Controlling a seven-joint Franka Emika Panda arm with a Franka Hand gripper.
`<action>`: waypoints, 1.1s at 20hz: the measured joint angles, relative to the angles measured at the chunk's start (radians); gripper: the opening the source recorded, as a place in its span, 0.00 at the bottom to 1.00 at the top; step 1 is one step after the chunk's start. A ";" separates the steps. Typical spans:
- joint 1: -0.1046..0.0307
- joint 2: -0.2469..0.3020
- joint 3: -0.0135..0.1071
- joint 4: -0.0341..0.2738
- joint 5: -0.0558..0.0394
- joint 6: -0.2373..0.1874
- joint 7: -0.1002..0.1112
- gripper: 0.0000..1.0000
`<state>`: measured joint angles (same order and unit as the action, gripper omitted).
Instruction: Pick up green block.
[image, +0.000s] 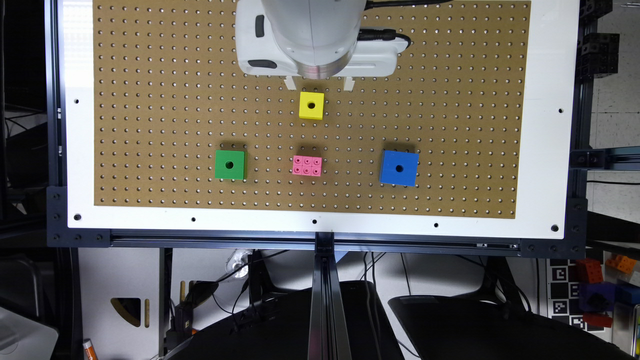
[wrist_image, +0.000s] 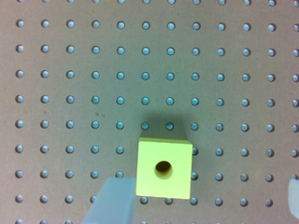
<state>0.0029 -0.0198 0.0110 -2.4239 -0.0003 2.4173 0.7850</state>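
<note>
Your Panda arm hangs over the far edge of the pegboard (image: 150, 75), its white gripper (image: 319, 82) poised just behind the yellow block (image: 311, 105) in the exterior view. Two pale fingertips (image: 290, 82) show below the wrist housing there, set well apart. In the wrist view one blurred pale finger (wrist_image: 112, 201) stands just beside the yellow block (wrist_image: 164, 168), and a sliver of the other shows at the opposite border, so you can read the jaws as spread wide and holding nothing.

The green block (image: 230, 164), your target, sits flat on the pegboard toward the exterior view's left, its single dark hole facing up. It lies well apart from the gripper and touches nothing. Beside it, near the middle of the row, rests a pink studded brick (image: 307, 166), and at the exterior view's right a larger blue block (image: 399, 168), turned slightly askew to the board's rows of holes. The three form a loose line, with the yellow block alone behind the pink one.

The pegboard lies on a white tabletop (image: 545, 125) framed in dark rails. No bin or tray sits on the board; each block stands on its own, bare on the surface. At the lower right of the exterior view, off the tabletop, a cluster of red, orange and purple bricks (image: 597, 290) is heaped together; what holds them cannot be made out.
</note>
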 joint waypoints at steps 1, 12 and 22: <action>0.000 0.000 0.000 0.000 0.0000 0.000 0.000 1.00; -0.127 0.070 -0.006 0.105 -0.0052 0.000 -0.099 1.00; -0.212 0.276 -0.006 0.335 -0.0055 -0.010 -0.178 1.00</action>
<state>-0.2093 0.2564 0.0046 -2.0892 -0.0058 2.4071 0.6068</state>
